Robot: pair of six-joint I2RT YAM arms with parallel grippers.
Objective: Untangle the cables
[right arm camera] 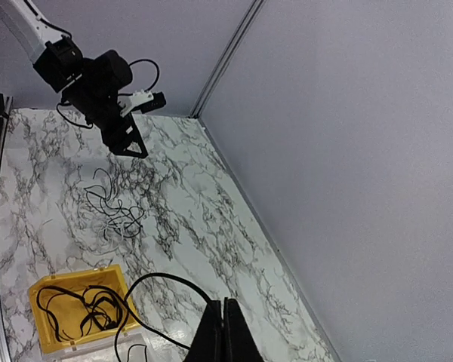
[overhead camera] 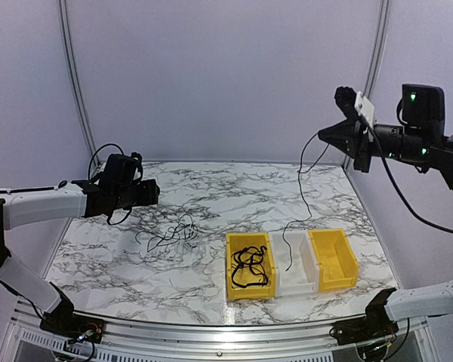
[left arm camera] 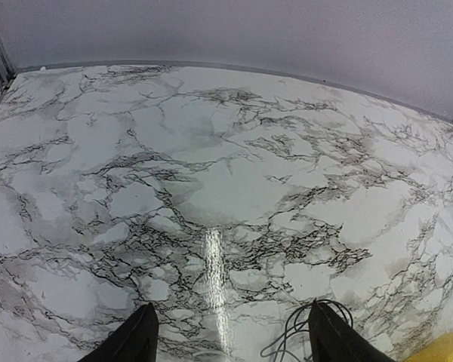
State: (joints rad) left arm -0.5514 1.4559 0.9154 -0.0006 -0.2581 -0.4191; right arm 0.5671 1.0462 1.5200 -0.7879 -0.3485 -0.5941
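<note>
1. Snagging is the chief risk in the top view. The right gripper (overhead camera: 322, 136), jaws shut, pinches a thin black cable (overhead camera: 300, 177) high above the marble-patterned table (overhead camera: 211, 188). The cord's free end dangles at the white plastic bin (overhead camera: 296, 286). A sideways swing could drape it over the neighbouring yellow plastic bin (overhead camera: 249, 294) and mix it with the coiled black cords (overhead camera: 249, 268) lying there. The left gripper (overhead camera: 155, 192) hovers wide open, holding nothing, above the loose tangle of thin cables (overhead camera: 166, 237) on the table.

2. In the left wrist view, the dark fingers (left arm camera: 132, 343) stand well apart over bare marble. Only the edge of the tangle shows, near the right finger. A descent from here could miss it, or grab several strands and tighten a knot.

3. In the right wrist view, the fingers (right arm camera: 214, 339) are pressed together on the cable, which loops away towards the bins. So thin a cord may slip from the pinch.
</note>
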